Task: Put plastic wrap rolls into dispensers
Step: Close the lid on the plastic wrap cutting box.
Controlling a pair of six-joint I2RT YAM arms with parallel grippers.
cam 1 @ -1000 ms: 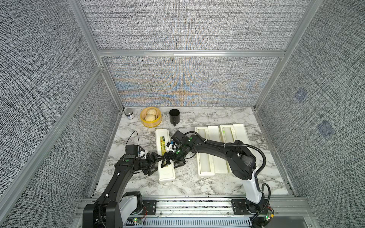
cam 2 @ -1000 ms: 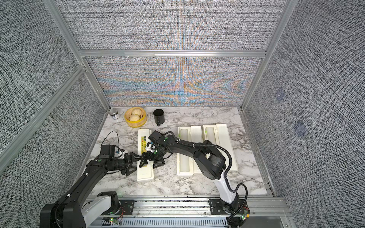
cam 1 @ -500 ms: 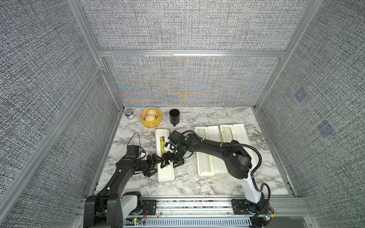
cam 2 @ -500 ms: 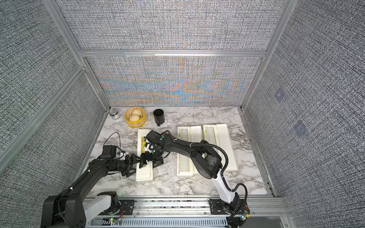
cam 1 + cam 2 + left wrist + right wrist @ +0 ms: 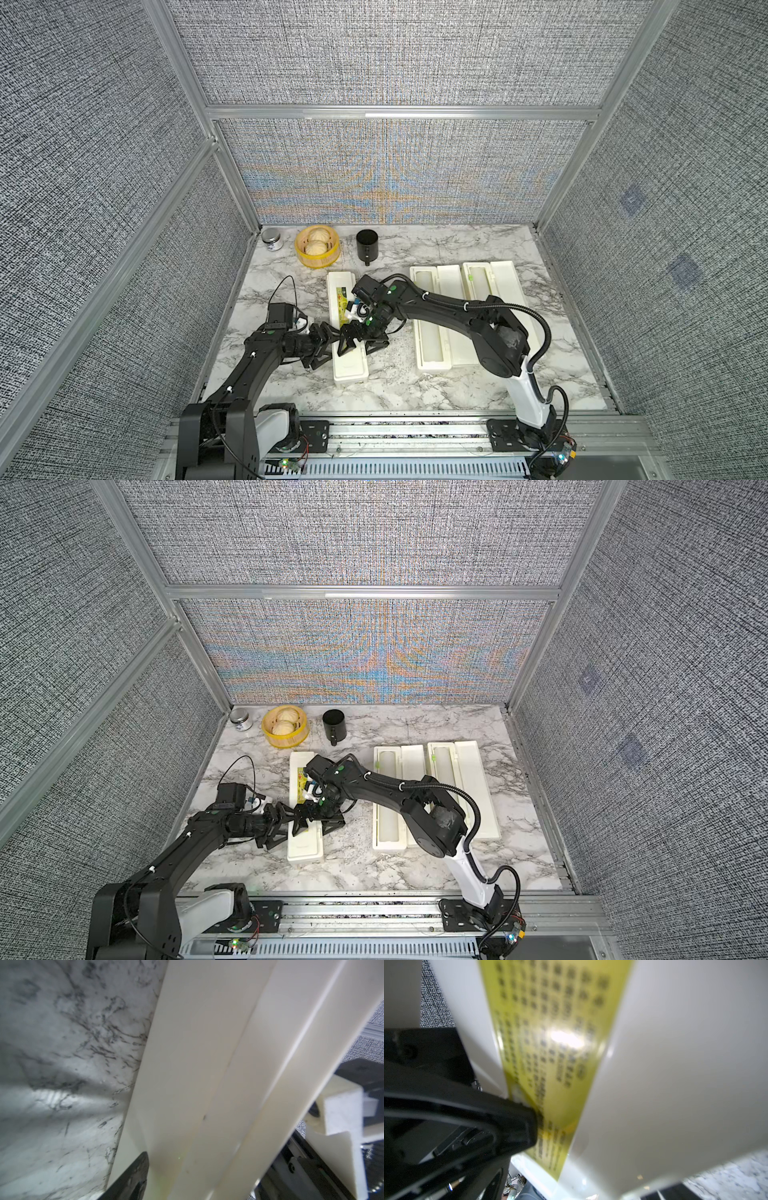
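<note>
- Enclosing the marble worktop (image 5: 415, 390), grey woven wall panels (image 5: 104, 187) are standing on three sides.
- Three dispensers are lying parallel, long axes pointing at the back wall (image 5: 382, 174): closed dispenser (image 5: 351, 368) leftmost, two open dispensers (image 5: 449, 277) (image 5: 505, 282) each holding a plastic wrap roll (image 5: 433, 349).
- Right arm's jaws are gaping wide, one fingertip (image 5: 529, 1122) touching the yellow label (image 5: 560, 1043).
- Left arm's jaws are standing apart at the closed dispenser's left side.

The left box (image 5: 351, 368) is shut, with a yellow label (image 5: 340, 303) on its lid. The middle box (image 5: 449, 280) and right box (image 5: 503, 286) are laid open, a pale roll (image 5: 432, 345) seen in each.
</note>
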